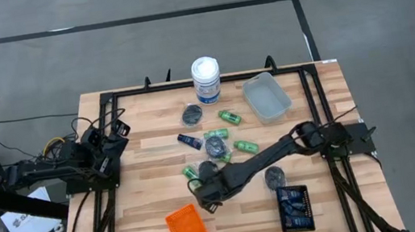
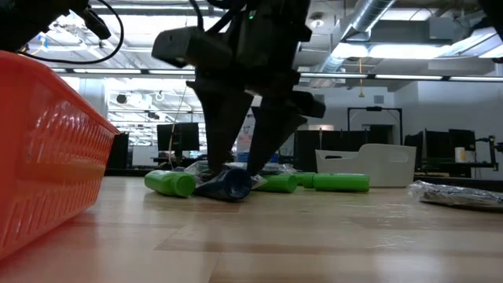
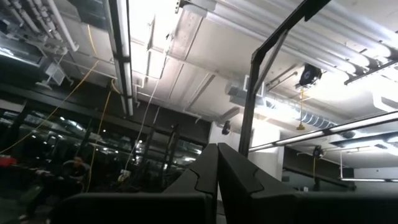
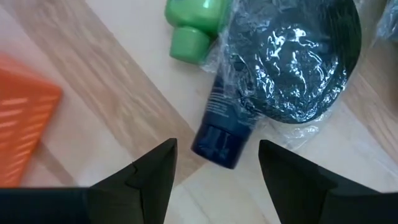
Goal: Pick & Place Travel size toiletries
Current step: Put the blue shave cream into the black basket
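Wooden slatted worktop: right gripper, jaws spread, poised astride dark blue flat tube beside wrapped grey puck. Approach step; next: lower, close squarely. Left gripper parked, jaws pressed together.

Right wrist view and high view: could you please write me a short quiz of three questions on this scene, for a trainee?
1. True or false: the right gripper is shut on a green bottle.
2. Which thing do the right gripper's fingers straddle? A. the blue tube B. a white canister C. a clear tray
3. Short answer: where does the left gripper wait, and is it open or shut?

Key
1. False: it is open, and the bottle lies beyond it.
2. A
3. By the table's left edge, away from the toiletries; shut.
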